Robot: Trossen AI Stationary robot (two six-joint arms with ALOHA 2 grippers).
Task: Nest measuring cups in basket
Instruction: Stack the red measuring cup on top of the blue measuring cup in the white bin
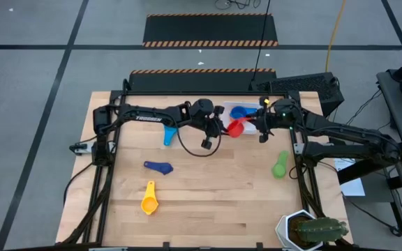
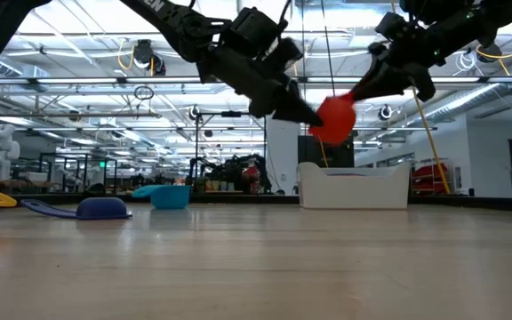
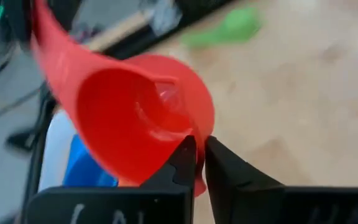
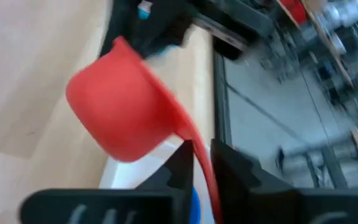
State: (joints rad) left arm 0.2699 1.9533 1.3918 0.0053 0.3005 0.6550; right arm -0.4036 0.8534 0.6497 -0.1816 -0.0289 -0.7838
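Mid-air handover: the red cup (image 2: 333,119) hangs above the surface, just beside the basket (image 2: 355,186). Left gripper (image 3: 199,163) pinches its rim; right gripper (image 4: 202,163) has its fingers closed on the handle. Best to release one side cleanly, then lower it level into the basket.
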